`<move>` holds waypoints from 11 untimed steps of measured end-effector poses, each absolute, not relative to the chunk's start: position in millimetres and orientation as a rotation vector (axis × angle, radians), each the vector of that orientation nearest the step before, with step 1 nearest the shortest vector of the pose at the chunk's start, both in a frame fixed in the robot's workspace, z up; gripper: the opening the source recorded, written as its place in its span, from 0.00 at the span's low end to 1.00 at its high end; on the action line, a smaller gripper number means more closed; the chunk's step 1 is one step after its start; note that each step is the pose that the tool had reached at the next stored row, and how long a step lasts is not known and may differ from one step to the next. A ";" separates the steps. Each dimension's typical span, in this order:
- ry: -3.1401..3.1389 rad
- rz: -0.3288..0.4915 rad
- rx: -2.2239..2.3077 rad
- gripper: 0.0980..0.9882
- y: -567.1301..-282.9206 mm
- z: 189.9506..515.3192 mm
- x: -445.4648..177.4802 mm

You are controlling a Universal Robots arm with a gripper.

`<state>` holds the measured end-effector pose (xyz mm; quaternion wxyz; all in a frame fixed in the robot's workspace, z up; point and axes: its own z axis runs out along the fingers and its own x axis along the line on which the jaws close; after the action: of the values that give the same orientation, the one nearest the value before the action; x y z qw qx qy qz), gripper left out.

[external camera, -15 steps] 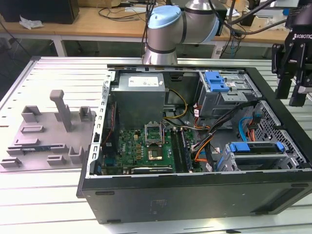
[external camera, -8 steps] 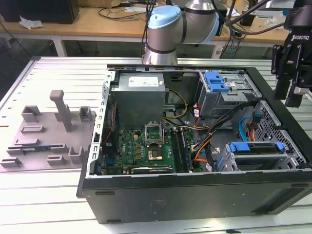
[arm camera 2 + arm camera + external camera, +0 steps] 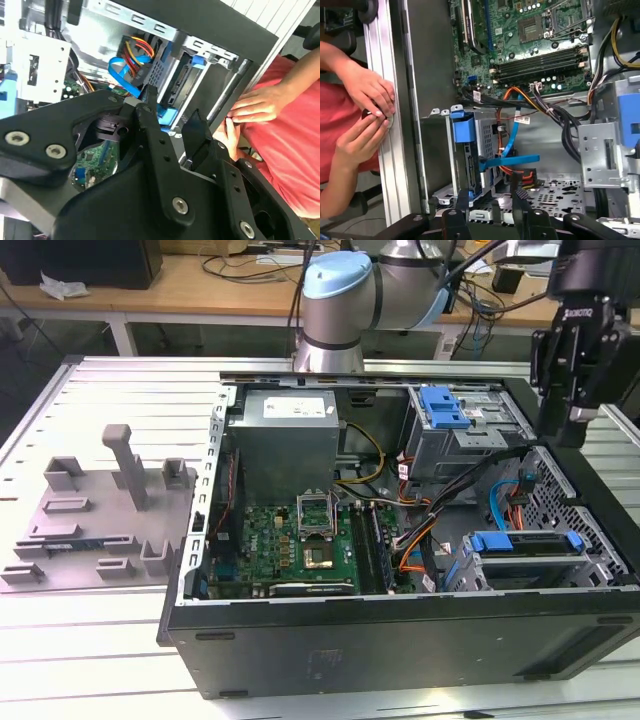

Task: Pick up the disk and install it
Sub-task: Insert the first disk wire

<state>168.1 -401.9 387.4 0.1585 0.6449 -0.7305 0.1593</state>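
Observation:
The disk (image 3: pixel 525 558), a silver drive in a blue plastic carrier, sits inside the drive cage at the lower corner of the open computer case (image 3: pixel 400 640) on the exterior view's right. In the first wrist view the disk (image 3: pixel 470 167) stands edge-on in the cage under its blue bracket. My gripper (image 3: pixel 572 435) hangs above the case's edge on the exterior view's right, clear of the disk. In both wrist views the black fingers (image 3: pixel 461 202) are spread apart, so the gripper (image 3: pixel 490 197) (image 3: pixel 172 107) is open with nothing between them.
A person's hands (image 3: pixel 365 110) (image 3: pixel 252 107) rest on the aluminium rail beside the case, close to the drive cage. Blue and orange cables (image 3: pixel 512 160) run past the cage. A motherboard (image 3: pixel 300 540), a power supply (image 3: pixel 290 430) and an upper bay (image 3: pixel 445 415) fill the case. A grey fixture plate (image 3: pixel 100 510) lies further left.

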 end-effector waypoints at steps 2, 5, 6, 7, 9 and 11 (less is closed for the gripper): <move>-2.092 0.455 1.840 0.42 -401.0 384.2 167.8; -2.124 0.446 1.796 0.42 -400.8 380.8 167.9; -2.137 0.442 1.778 0.42 -400.7 379.0 167.9; -2.145 0.440 1.766 0.42 -399.6 375.9 167.8; -2.137 0.452 1.762 0.42 -392.5 370.1 167.9; -2.112 0.469 1.783 0.42 -389.7 365.6 167.9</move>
<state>167.9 -389.7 365.6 0.1682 0.6270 -0.7426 0.1648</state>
